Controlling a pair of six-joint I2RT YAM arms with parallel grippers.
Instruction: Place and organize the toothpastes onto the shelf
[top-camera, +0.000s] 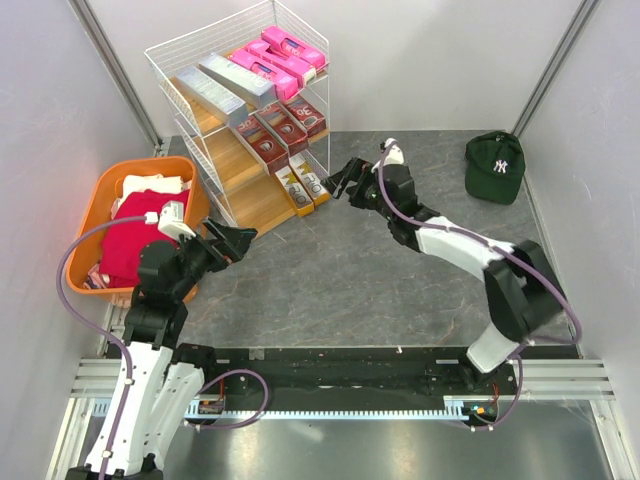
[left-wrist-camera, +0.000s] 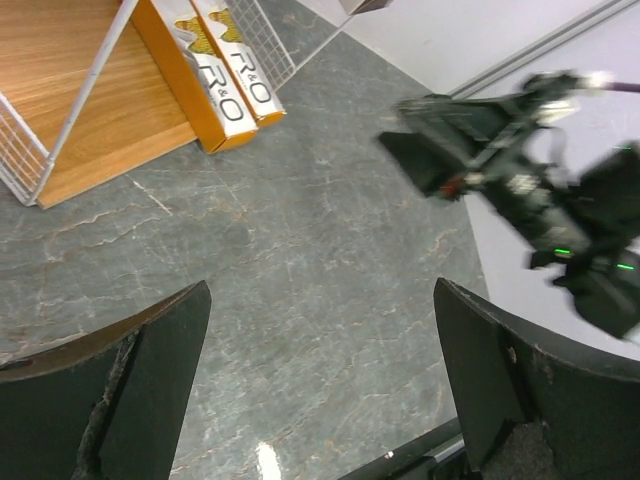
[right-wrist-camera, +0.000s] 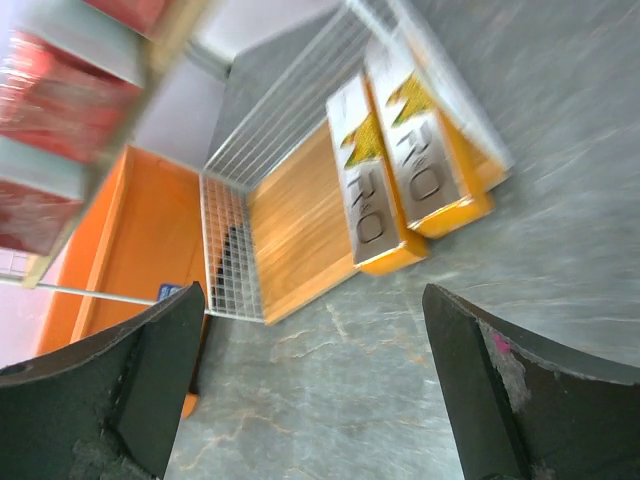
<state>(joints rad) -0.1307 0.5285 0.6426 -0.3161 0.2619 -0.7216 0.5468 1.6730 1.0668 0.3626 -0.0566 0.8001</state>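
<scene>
The white wire shelf (top-camera: 190, 140) stands at the back left. Its top board holds silver-grey boxes (top-camera: 220, 85) and hot pink boxes (top-camera: 275, 58). The middle board holds dark red boxes (top-camera: 280, 128). Two gold-white-black boxes (top-camera: 303, 187) lie at the right end of the bottom board; they also show in the left wrist view (left-wrist-camera: 205, 65) and the right wrist view (right-wrist-camera: 395, 170). My right gripper (top-camera: 338, 183) is open and empty just right of those gold boxes. My left gripper (top-camera: 236, 240) is open and empty above the table in front of the shelf.
An orange basket (top-camera: 120, 185) with red and white cloths (top-camera: 135, 235) stands left of the shelf. A dark green cap (top-camera: 494, 166) lies at the back right. Grey walls close in both sides.
</scene>
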